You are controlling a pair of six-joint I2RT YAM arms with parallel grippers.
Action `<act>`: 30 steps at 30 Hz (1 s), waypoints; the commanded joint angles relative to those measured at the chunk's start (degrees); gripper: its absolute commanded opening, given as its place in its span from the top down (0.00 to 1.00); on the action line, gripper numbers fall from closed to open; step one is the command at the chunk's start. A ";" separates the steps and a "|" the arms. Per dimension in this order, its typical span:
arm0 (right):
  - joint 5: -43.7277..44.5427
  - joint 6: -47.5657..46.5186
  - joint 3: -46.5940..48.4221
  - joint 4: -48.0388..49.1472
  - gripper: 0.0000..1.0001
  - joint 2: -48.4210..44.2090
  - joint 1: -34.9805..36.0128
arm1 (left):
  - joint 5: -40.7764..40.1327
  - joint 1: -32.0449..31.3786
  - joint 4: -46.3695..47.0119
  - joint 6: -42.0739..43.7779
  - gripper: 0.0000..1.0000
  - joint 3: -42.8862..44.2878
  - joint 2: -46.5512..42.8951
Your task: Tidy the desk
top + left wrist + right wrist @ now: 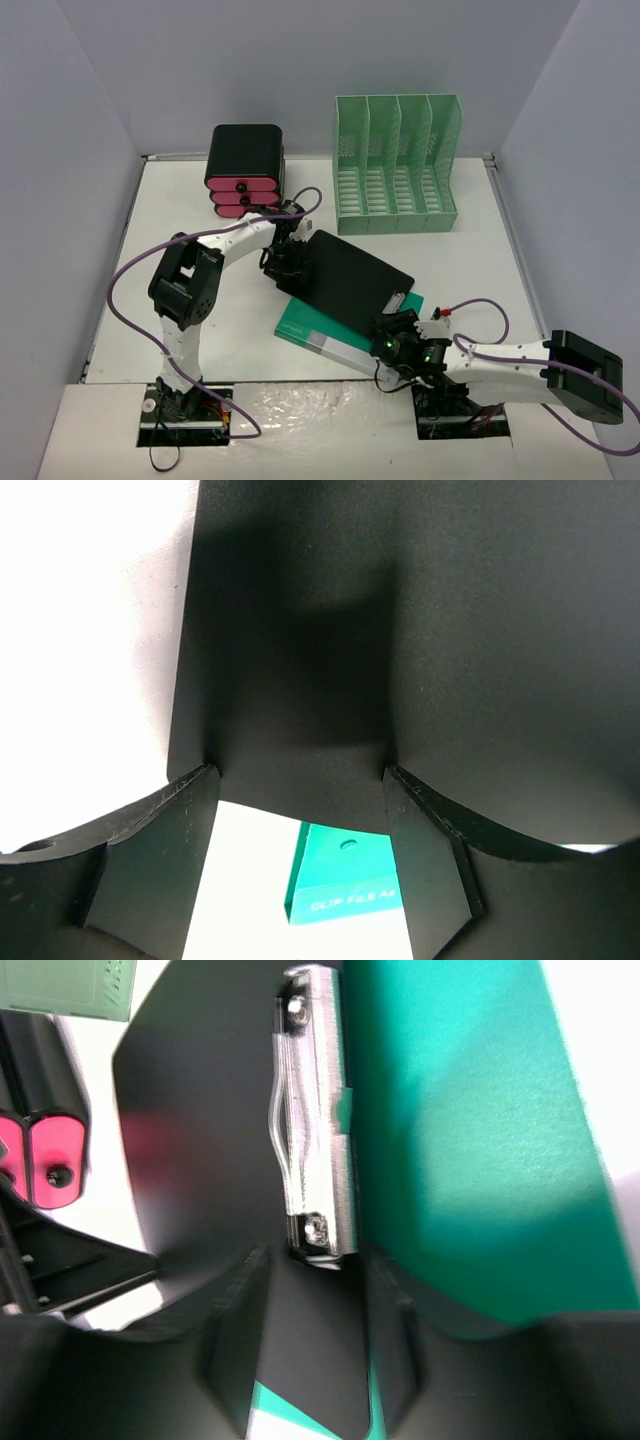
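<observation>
Looks like pick-up of flat black clipboard (350, 275) off teal box (305, 330) on large white desk (480, 260) under both arms, left gripper (300, 775) part shut on far corner, right gripper (318, 1260) round silver clip (320, 1110), grip unclear; needs firm closing bef. lift.

A robot lab cell staged as an office: grey panels (80, 120) wall the white desk (470, 270). Beyond the left gripper (284, 262) stand a drawer unit (244, 170) and green file rack (395, 165).

Bright light; R wrist view blurry, desk (90, 630) overexposed.
</observation>
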 commanded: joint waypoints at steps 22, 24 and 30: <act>3.22 -32.54 26.14 -15.41 1.00 4.84 0.65 | -5.62 -0.90 -2.62 -0.47 0.37 -0.15 -9.48; 3.74 -36.35 30.53 -17.06 1.00 6.47 0.73 | -6.52 -0.90 -3.29 -0.47 0.37 0.74 -10.75; 5.80 -40.43 39.63 -23.71 1.00 7.51 0.91 | -8.86 -0.92 -5.41 -0.66 0.37 3.16 -13.75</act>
